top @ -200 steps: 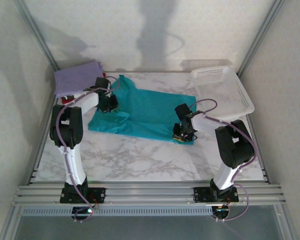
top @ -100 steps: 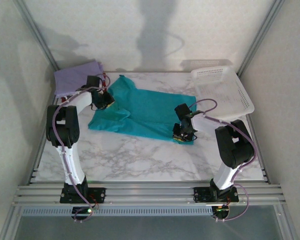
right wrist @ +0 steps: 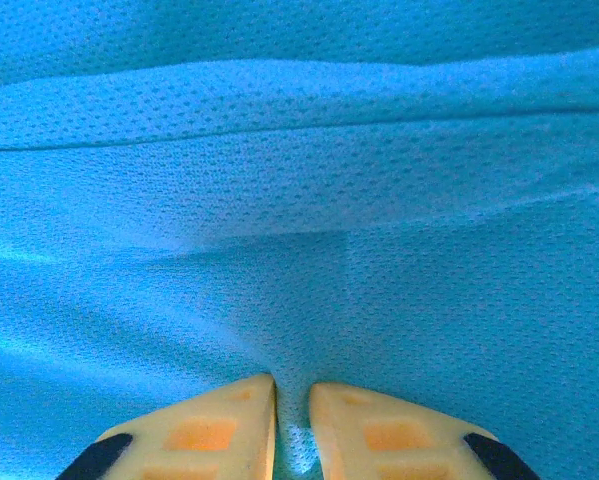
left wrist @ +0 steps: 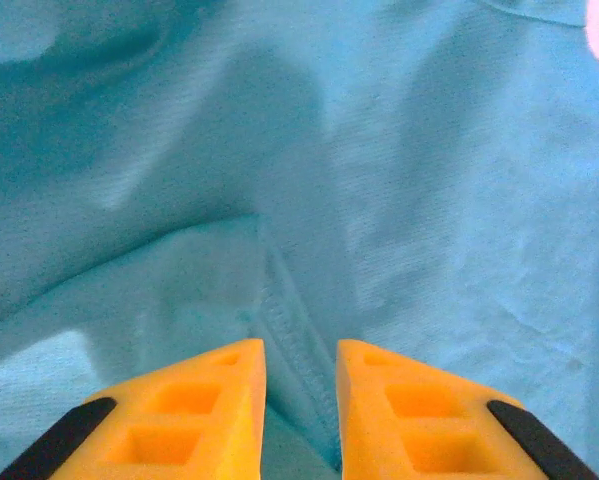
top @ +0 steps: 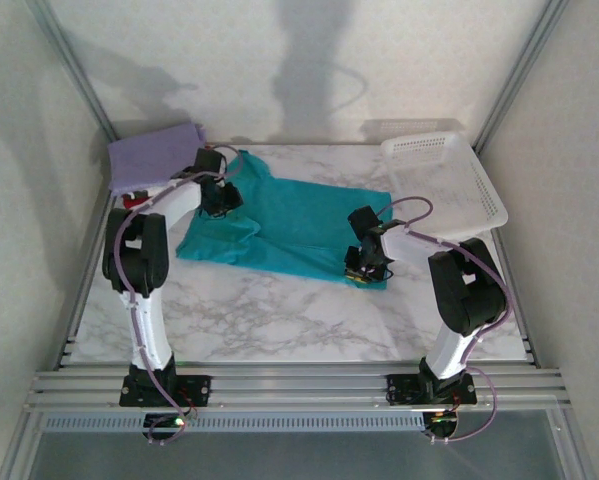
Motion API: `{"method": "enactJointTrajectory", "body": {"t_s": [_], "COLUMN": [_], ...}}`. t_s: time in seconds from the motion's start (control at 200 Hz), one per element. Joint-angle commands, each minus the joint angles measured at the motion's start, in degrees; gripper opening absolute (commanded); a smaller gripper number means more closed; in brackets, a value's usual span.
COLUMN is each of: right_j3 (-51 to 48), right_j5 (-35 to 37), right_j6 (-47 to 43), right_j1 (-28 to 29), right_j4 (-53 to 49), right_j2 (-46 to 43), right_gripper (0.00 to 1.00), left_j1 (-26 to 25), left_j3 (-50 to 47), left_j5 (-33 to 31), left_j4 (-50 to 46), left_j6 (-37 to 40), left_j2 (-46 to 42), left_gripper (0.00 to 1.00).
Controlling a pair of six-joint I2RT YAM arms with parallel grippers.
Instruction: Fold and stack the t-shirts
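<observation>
A teal t-shirt (top: 299, 215) lies spread across the middle of the marble table, partly folded along its near side. My left gripper (top: 222, 197) hovers over its far left part, by the sleeve. In the left wrist view its orange fingers (left wrist: 209, 385) are parted over a stitched hem of the teal cloth (left wrist: 429, 200). My right gripper (top: 365, 268) is at the shirt's near right corner, pinching a ridge of the teal mesh cloth (right wrist: 299, 150) between its fingers (right wrist: 229, 410). A folded lavender t-shirt (top: 154, 155) rests at the back left, with a bit of red cloth (top: 129, 200) showing below it.
A white perforated basket (top: 449, 185) stands tilted at the back right, just beyond the shirt's right edge. Metal frame posts and white walls close in the table on three sides. Bare marble (top: 279, 310) stretches along the near half.
My left gripper swung left and then back right and a little farther away. The right gripper has stayed in place.
</observation>
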Motion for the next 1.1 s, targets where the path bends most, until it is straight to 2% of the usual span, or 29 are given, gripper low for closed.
{"method": "enactJointTrajectory", "body": {"t_s": [0.0,0.06,0.13,0.315,0.481,0.741,1.096], "right_j3": [-4.3,-4.23,-4.13,-4.27,-4.74,-4.74,-5.13], "right_j5": [4.94,4.9,4.74,4.38,3.98,3.69,3.5], "right_j6": [-0.13,-0.17,-0.19,-0.07,-0.1,-0.08,-0.05], "right_j1": [0.38,0.39,0.42,0.38,0.41,0.38,0.37], "right_j4": [-6.02,-6.0,-5.94,-5.76,-5.38,-5.4,-5.15], "right_j2": [4.94,5.04,5.09,5.31,5.28,5.2,5.35], "right_gripper": [0.21,0.21,0.21,0.21,0.21,0.2,0.2], "left_j1": [-2.34,-3.87,-4.99,-6.05,-7.15,-7.42,-7.51], "left_j3": [5.02,7.28,8.41,8.72,10.86,11.84,11.67], "left_j5": [-10.58,-16.36,-19.87,-22.05,-26.66,-28.56,-25.58], "left_j4": [-6.31,-9.09,-10.64,-10.66,-12.36,-12.64,-11.67], "left_j6": [4.57,6.13,7.25,8.16,9.46,9.95,9.64], "left_j2": [3.07,4.45,5.56,7.0,8.3,9.56,10.43], "left_gripper": [0.27,0.28,0.28,0.29,0.29,0.26,0.26]}}
